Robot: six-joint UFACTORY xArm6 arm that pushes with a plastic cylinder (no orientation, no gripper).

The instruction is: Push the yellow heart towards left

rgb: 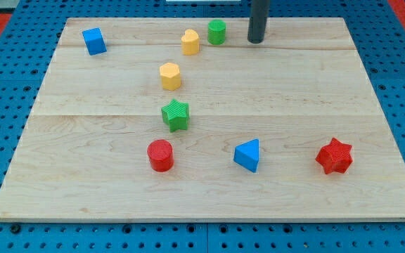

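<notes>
The yellow heart [190, 41] stands near the view's top, left of centre, on the wooden board [294, 91]. A green cylinder [216, 31] sits just to its right, close to it. My tip [256, 41] is further right, about a block's width beyond the green cylinder, near the board's top edge and touching no block. A yellow hexagon block [170, 75] lies below and left of the heart.
A blue cube [94, 41] is at the view's top left. A green star [176, 114] sits at centre, a red cylinder [160, 155] below it. A blue triangle [247, 155] and a red star [334, 156] are at the lower right.
</notes>
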